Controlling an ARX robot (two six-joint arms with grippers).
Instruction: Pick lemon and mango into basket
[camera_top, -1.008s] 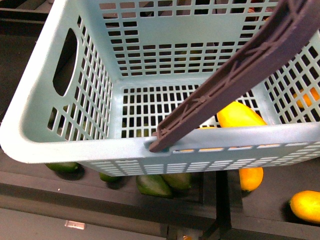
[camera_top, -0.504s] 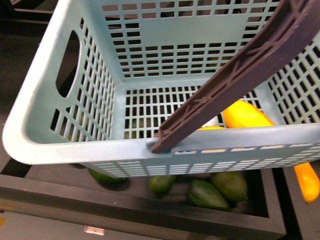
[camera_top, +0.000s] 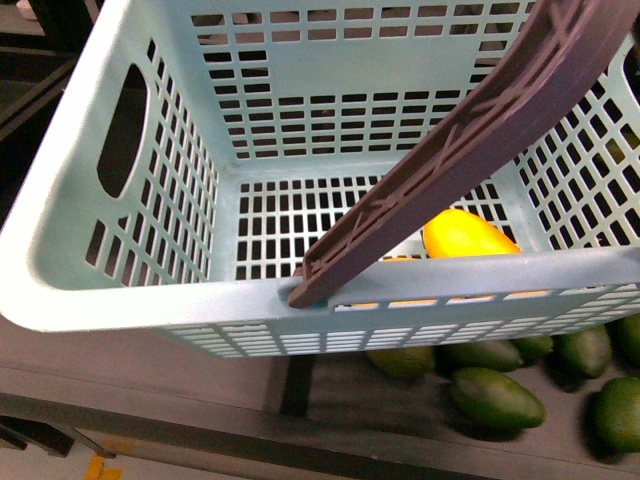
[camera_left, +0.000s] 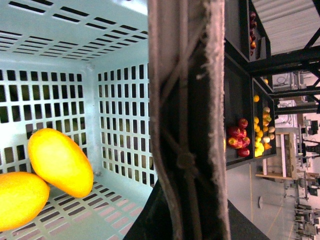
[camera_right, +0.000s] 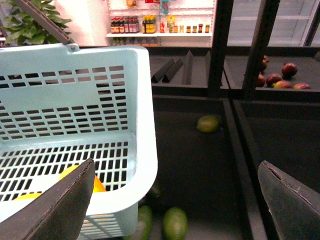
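Front view, nearest first: near rim of the basket (camera_top: 150, 290), teal and slotted, fills the frame. The brown handle (camera_top: 450, 150) is pinned at the middle of that rim and runs off toward 1 o'clock. The mango (camera_top: 465, 232) lies on the basket floor at roughly 4 o'clock, partly hidden by rim and handle. A sliver of a second yellow fruit (camera_top: 400, 258) shows just beside it. Below the basket, toward 5 o'clock, dark green fruits (camera_top: 495, 397) lie in a black bin. Left wrist view: the handle crosses close to the lens. The left gripper's fingers are not made out, so grip cannot be told. Beyond, the mango and the second yellow fruit touch on the slotted floor. The second is cut by the frame edge; lemon or not, cannot say. Red fruits (camera_left: 237, 142) sit in far bins. Right wrist view: right gripper (camera_right: 175, 165) is spread wide with nothing between its fingers, hanging just outside the basket wall. Past it lie several green fruits (camera_right: 207, 123), then shelves of bottles (camera_right: 150, 24).
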